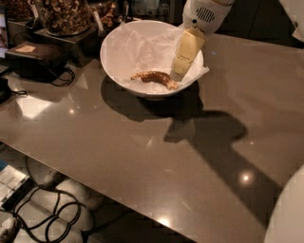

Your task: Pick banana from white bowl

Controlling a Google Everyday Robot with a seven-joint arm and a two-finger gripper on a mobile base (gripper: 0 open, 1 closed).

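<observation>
The gripper, open or closed being impossible to tell, is being held in the white bowl at the right end of the banana, which is stretching leftward.

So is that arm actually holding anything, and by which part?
It cannot be told: the gripper is down inside the white bowl at one end of the banana, which lies on the paper.

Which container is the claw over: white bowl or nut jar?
The white bowl, paper-lined and holding the banana. The claw hangs over its right side, by the banana's end; the nut jar stands apart at back left.
</observation>
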